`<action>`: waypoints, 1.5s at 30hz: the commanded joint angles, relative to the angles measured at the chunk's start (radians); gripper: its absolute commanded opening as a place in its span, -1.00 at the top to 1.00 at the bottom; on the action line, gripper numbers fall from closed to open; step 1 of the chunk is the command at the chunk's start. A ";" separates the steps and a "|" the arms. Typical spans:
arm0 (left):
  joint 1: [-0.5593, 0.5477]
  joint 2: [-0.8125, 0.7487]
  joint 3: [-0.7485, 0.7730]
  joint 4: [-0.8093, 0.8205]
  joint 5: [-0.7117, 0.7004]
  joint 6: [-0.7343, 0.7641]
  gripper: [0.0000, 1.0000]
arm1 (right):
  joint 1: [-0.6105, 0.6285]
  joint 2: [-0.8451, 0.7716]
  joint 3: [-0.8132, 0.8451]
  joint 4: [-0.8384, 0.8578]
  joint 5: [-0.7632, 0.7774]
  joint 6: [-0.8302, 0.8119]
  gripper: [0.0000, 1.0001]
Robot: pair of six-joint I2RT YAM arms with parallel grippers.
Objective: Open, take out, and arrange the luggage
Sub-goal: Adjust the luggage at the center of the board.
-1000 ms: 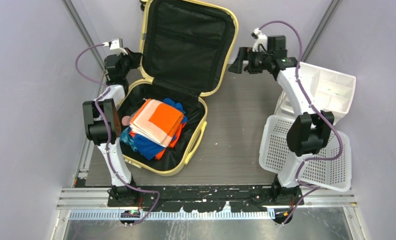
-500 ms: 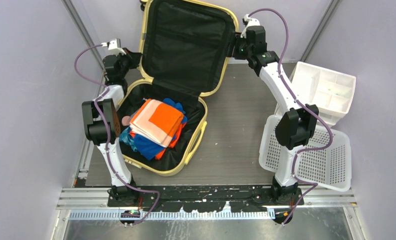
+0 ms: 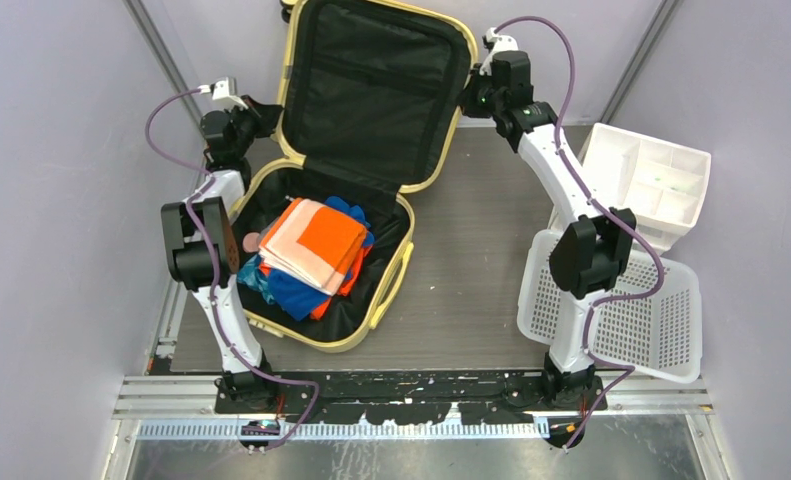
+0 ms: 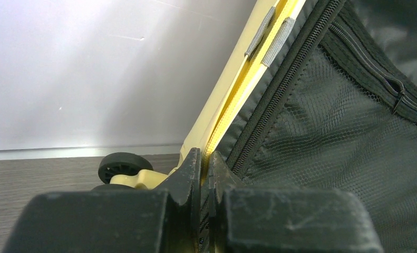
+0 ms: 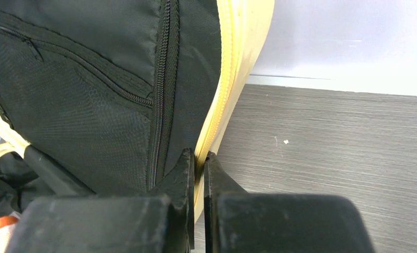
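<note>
The pale yellow luggage (image 3: 316,332) lies open on the table, its black-lined lid (image 3: 371,90) standing upright at the back. A stack of folded clothes (image 3: 314,250), orange, peach and blue, fills its lower half. My left gripper (image 3: 269,113) is shut on the lid's left yellow rim (image 4: 236,89), close to a black caster wheel (image 4: 123,164). My right gripper (image 3: 468,100) is shut on the lid's right yellow rim (image 5: 232,79), the jaws pinching the zipper edge from both sides.
A white perforated basket (image 3: 661,330) leans at the right front. Behind it stands a white drawer bin (image 3: 661,185) with compartments. Purple walls close in on both sides and behind the lid. Grey table (image 3: 481,260) lies between suitcase and basket.
My right arm moved back a little to the lid's right edge, and its gripper closed from wide open onto the rim. The left gripper stayed shut on the left rim.
</note>
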 commanded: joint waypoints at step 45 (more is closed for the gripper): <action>0.068 -0.065 0.077 0.312 -0.143 -0.256 -0.16 | 0.085 0.428 0.651 0.622 -0.102 -0.436 0.82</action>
